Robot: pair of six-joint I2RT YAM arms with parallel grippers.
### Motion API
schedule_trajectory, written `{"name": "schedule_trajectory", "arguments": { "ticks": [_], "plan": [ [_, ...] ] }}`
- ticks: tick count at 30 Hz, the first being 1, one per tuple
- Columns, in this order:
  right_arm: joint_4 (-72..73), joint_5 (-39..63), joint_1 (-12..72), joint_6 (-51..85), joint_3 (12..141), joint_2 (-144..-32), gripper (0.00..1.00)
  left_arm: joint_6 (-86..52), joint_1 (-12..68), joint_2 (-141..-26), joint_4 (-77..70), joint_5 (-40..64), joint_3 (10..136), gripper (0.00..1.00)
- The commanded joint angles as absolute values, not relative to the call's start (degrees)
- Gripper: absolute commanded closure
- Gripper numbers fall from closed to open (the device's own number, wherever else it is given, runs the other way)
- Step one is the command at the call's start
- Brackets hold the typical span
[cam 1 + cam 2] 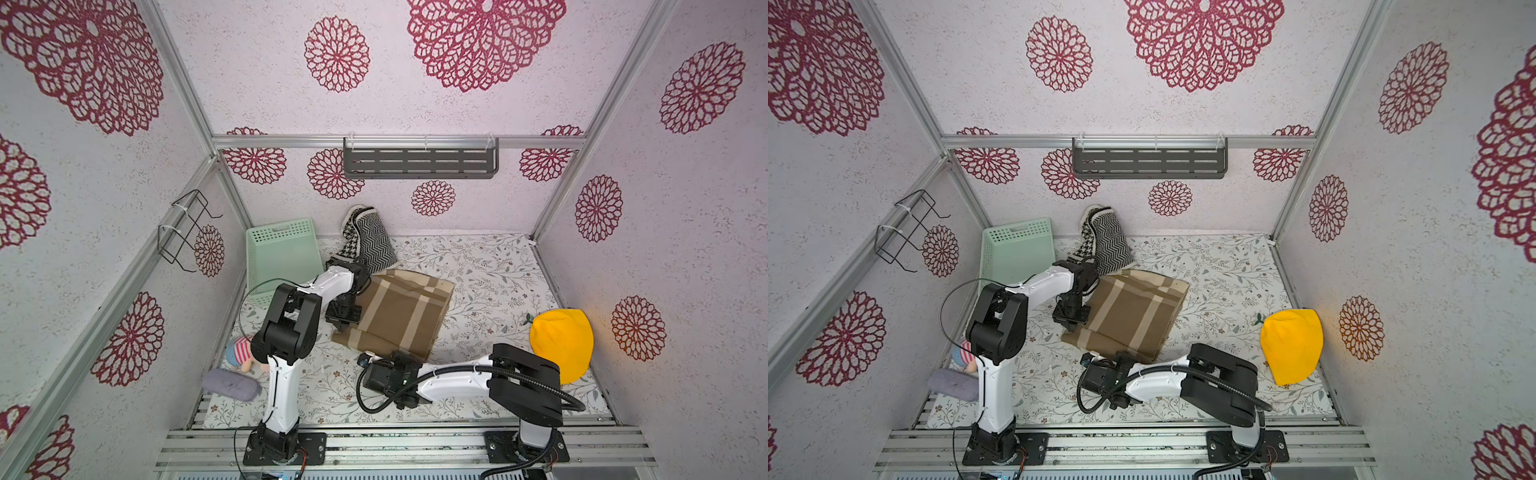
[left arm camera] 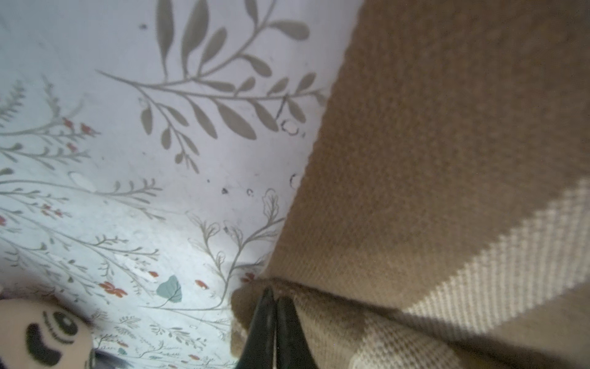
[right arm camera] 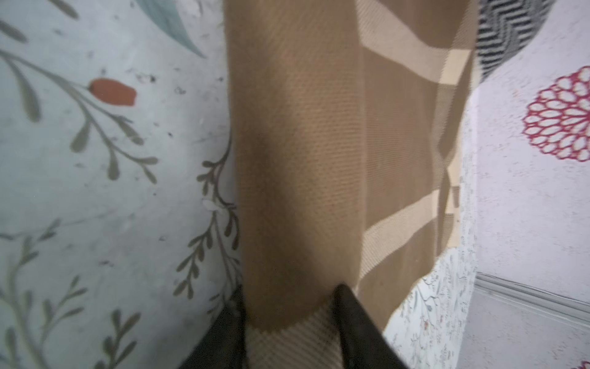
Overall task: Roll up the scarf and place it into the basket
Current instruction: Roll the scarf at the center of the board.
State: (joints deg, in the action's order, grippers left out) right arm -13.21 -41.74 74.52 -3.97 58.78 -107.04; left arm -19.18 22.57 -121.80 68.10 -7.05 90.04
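Right wrist view: right gripper (image 3: 290,295) jaws stand part-way apart, astride the near fold of the scarf (image 3: 297,127). Cloth fills the gap and meets both inner faces, but I read it as still closing on that fold, not yet a grip. Frame is blurred, so I can't tell how hard it will bite.

Top view puts that gripper at lower centre, on the scarf's (image 1: 399,316) near edge, toward its right end. Left gripper (image 1: 341,323) sits at the left end of the same edge, centre-left of frame.

Left wrist view: left gripper (image 2: 275,296) jaws are almost together, thin slit only, tips at the scarf's (image 2: 431,159) folded corner. No cloth visible between them, so it's touching; a hold is unconfirmed.

Key relation: the near edge runs left-right across the frame between the two sets of jaws. The rest of the scarf lies beyond it, toward upper right, flat on the tabletop (image 1: 490,282). That edge is the roll axis. My call is that the roll goes up-frame, away from the jaws. The scarf is folded, not yet rolled.

Basket (image 1: 280,235) is further back, up-left of the scarf in both top views, with the left arm (image 1: 332,282) crossing in front of it. Left arm is the nearer one for the drop. Patterned cloth (image 1: 370,241) sits just right of the basket at the back.
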Motion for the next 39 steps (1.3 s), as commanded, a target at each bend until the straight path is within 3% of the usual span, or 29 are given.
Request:
{"name": "schedule_trajectory", "arguments": {
  "ticks": [1, 3, 6, 8, 13, 19, 25, 31, 39],
  "plan": [
    [-15.2, -37.1, 72.8, -3.7, 59.5, -107.8, 0.76, -17.8, 22.2, -118.8, 65.0, -6.1, 90.3, 0.66],
    [-16.9, -33.2, 71.5, -1.6, 60.5, -106.3, 0.88, -18.7, 22.2, -115.7, 64.9, -7.5, 90.2, 0.46],
    [-19.5, -22.7, 67.2, 2.7, 61.3, -103.0, 0.97, -20.4, 22.2, -108.1, 63.0, -9.5, 87.9, 0.29],
    [-21.6, -15.3, 64.0, 5.9, 61.9, -100.8, 1.0, -20.8, 22.3, -103.3, 59.8, -10.2, 84.7, 0.24],
    [-26.6, 5.6, 55.3, 10.3, 62.9, -96.9, 1.0, -15.9, 24.3, -92.3, 45.6, -6.1, 73.3, 0.21],
    [-31.4, 20.7, 47.3, 11.2, 63.2, -96.7, 1.0, 2.4, 34.9, -85.8, 24.3, -6.5, 60.5, 0.15],
    [-29.5, 35.7, 39.1, 13.5, 60.2, -96.8, 1.0, 10.2, 37.8, -88.2, 22.7, 2.0, 59.5, 0.12],
    [-27.5, 41.7, 34.1, 14.5, 58.1, -97.8, 1.0, 14.1, 39.1, -88.4, 25.0, 5.4, 56.9, 0.13],
    [-25.0, 44.3, 30.9, 15.2, 57.7, -100.9, 1.0, 16.1, 38.1, -92.6, 29.5, 2.4, 57.5, 0.18]
  ]
}}
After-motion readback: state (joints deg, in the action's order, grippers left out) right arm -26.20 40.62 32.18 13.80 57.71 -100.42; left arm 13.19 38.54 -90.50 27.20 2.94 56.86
